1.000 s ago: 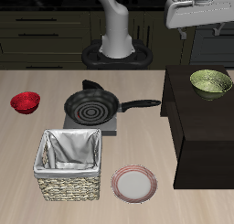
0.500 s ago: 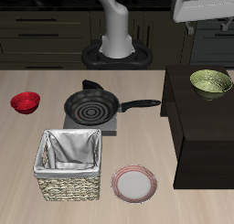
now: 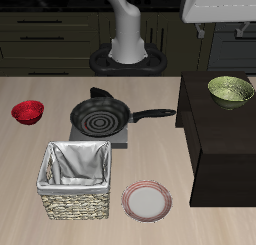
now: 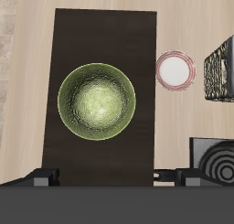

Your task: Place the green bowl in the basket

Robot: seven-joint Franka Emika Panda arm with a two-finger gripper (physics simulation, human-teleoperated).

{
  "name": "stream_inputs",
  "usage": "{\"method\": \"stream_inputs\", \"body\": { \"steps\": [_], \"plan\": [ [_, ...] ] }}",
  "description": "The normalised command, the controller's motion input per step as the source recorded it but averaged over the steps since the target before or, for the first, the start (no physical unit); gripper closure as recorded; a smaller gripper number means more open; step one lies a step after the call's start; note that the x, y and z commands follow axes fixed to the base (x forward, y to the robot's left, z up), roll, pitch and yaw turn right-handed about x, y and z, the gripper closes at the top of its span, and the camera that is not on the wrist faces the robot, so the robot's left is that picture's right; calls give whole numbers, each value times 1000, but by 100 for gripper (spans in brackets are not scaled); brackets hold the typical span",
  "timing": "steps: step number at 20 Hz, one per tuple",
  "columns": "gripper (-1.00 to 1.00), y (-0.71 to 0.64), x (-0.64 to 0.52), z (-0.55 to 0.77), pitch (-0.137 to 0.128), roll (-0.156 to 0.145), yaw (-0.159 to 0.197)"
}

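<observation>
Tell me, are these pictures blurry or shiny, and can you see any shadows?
Exterior view: sharp everywhere, soft even light, the back cabinets dim; the basket and white plate cast only faint shadows. Wrist view: also sharp, the green bowl shows a pale glow in its middle, no harsh glare; the dark blocks at the picture's edge by the fingers look slightly soft.

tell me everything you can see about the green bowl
The green bowl is small, round and olive green, with a darker rim and a pale, speckled, glossy inside; it looks glazed. It sits upright and empty on the dark raised cabinet top, away from the basket. Nothing else touches it; the gripper fingertips appear apart from it.
</observation>
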Motion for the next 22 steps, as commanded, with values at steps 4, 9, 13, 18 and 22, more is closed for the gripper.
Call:
{"method": "stream_inputs", "body": {
  "steps": [4,9,13,18,22],
  "plan": [
    [-100,-159,261,27,2,-42,4],
    [-100,-92,247,-53,-36,-22,24],
    [-100,-22,142,-267,41,0,2],
    [-100,58,15,-316,46,4,-13],
    [-100,21,29,-252,21,10,3]
  ]
}}
